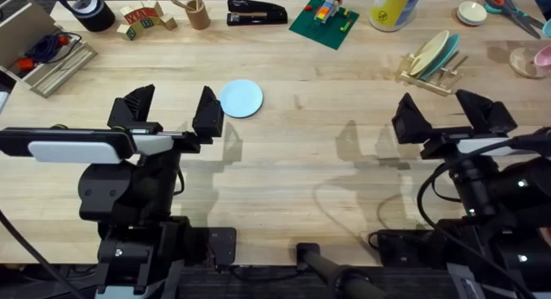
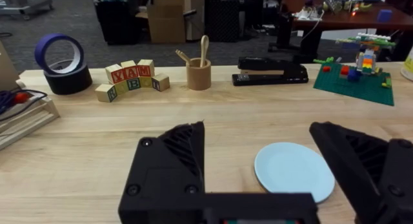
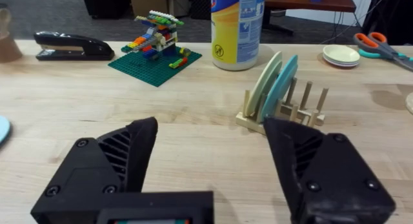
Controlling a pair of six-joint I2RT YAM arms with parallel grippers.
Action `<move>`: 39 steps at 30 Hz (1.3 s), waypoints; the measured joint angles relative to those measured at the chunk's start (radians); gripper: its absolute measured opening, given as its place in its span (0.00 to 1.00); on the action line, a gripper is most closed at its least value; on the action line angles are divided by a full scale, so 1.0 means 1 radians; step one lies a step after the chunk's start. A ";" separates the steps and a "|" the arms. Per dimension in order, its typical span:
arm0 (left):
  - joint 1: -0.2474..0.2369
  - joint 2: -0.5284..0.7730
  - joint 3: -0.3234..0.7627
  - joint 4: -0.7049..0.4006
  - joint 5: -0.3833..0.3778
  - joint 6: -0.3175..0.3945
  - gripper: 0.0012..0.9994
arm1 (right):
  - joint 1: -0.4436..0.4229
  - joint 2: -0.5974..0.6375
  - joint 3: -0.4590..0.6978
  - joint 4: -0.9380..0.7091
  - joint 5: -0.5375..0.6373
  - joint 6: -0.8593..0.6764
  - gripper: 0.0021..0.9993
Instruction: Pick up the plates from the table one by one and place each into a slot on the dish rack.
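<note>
Both grippers hover low over the surface point(image 1: 301, 144), left gripper point(image 1: 172, 111) and right gripper point(image 1: 452, 114) with fingers wide, holding nothing. A light blue plate point(image 1: 241, 98) lies flat just beyond the left fingers; farther right, cream and teal plates point(image 1: 433, 52) stand in the dish rack point(image 1: 430, 75)

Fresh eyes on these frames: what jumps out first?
The lone light blue plate lying flat on the table, just ahead of the open left gripper. Then the dish rack at the far right, with a cream plate and a teal plate already standing in adjacent slots. The right gripper hovers open, short of the rack.
</note>
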 joint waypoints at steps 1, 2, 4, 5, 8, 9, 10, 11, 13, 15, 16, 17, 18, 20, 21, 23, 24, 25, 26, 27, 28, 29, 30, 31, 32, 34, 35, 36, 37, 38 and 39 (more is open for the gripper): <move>0.000 0.000 0.000 0.000 0.000 0.000 0.99 | 0.000 0.000 0.000 0.000 0.000 0.000 0.99; 0.000 0.000 0.000 0.000 0.000 0.000 0.99 | -0.001 0.000 0.000 0.000 0.000 0.000 0.99; 0.000 0.000 0.000 0.000 0.000 0.000 0.99 | -0.001 0.000 0.000 -0.001 0.000 0.000 0.99; 0.000 0.000 0.000 0.000 0.000 0.000 0.99 | -0.001 0.000 0.000 -0.001 0.000 0.000 0.99; 0.000 0.000 0.000 0.000 0.000 0.000 0.99 | -0.001 0.000 0.000 -0.003 0.000 0.000 0.99; 0.000 0.000 0.000 0.000 0.000 0.000 0.99 | -0.001 0.000 0.000 -0.003 0.000 0.000 0.99; 0.000 0.000 0.000 0.000 0.000 0.000 0.99 | -0.001 0.000 0.000 -0.004 0.000 0.000 0.99; 0.000 0.000 0.000 -0.002 0.000 0.000 0.99 | -0.001 0.000 0.000 -0.005 0.000 0.000 0.99; 0.000 0.000 0.000 -0.006 0.000 0.000 0.99 | -0.001 0.000 0.001 -0.009 0.000 0.000 1.00; 0.000 0.000 0.000 -0.010 0.000 0.000 0.99 | -0.001 0.000 0.001 -0.010 0.000 0.000 1.00; 0.000 0.000 0.000 -0.010 0.000 0.000 0.99 | -0.001 0.000 0.001 -0.009 0.000 0.000 1.00; 0.000 0.000 0.000 -0.007 0.000 0.000 0.99 | -0.001 0.000 0.001 -0.008 0.000 0.000 1.00; 0.000 0.000 0.000 -0.002 0.000 0.000 0.99 | -0.001 0.000 0.001 -0.005 0.000 0.000 0.99; 0.000 0.000 0.000 0.015 0.000 0.001 0.99 | -0.001 0.000 0.001 0.006 -0.001 -0.001 0.99; 0.000 0.000 0.000 0.021 0.000 0.001 0.99 | -0.001 0.000 0.000 0.017 -0.002 -0.002 0.99; 0.000 0.000 0.003 0.020 0.000 0.001 0.99 | -0.001 0.000 0.001 0.053 -0.006 -0.005 0.99; 0.000 0.000 0.008 0.007 0.000 0.001 0.99 | -0.001 0.000 0.003 0.053 -0.008 -0.006 1.00; 0.000 0.000 0.018 -0.014 0.000 0.001 0.99 | -0.001 0.000 0.007 0.047 -0.008 -0.008 1.00; 0.000 0.000 0.035 -0.039 0.000 0.001 0.99 | -0.001 0.000 0.014 0.030 -0.008 -0.008 1.00; 0.000 0.000 0.058 -0.069 0.000 0.001 0.99 | -0.001 0.001 0.027 0.006 -0.008 -0.008 1.00; 0.000 0.000 0.088 -0.103 0.000 0.001 0.99 | -0.001 0.001 0.043 -0.018 -0.008 -0.008 1.00; 0.000 0.000 0.121 -0.134 0.000 0.002 0.99 | -0.001 0.002 0.069 -0.050 -0.008 -0.009 1.00; 0.000 0.000 0.164 -0.174 0.000 0.002 0.99 | -0.001 0.002 0.095 -0.078 -0.008 -0.009 0.99; 0.000 0.000 0.207 -0.210 0.000 0.003 0.99 | -0.001 0.002 0.130 -0.112 -0.008 -0.009 0.99; 0.000 0.000 0.246 -0.242 0.000 0.004 0.99 | -0.001 0.002 0.171 -0.152 -0.008 -0.009 0.99; 0.000 0.001 0.342 -0.326 0.000 0.004 0.99 | -0.001 0.002 0.256 -0.230 -0.009 -0.010 0.99; 0.000 0.005 0.390 -0.362 0.000 0.004 0.99 | -0.001 0.002 0.302 -0.275 -0.009 -0.011 0.99; 0.000 0.012 0.429 -0.390 0.000 0.004 0.99 | -0.001 0.002 0.347 -0.324 -0.009 -0.011 0.99; 0.000 0.023 0.474 -0.424 0.000 0.004 0.99 | -0.001 0.002 0.386 -0.365 -0.009 -0.011 0.99; 0.000 0.038 0.519 -0.458 0.000 0.004 0.99 | -0.001 0.002 0.438 -0.422 -0.010 -0.011 0.99; 0.000 0.057 0.567 -0.492 0.000 0.003 0.99 | -0.001 0.004 0.477 -0.463 -0.011 -0.011 0.99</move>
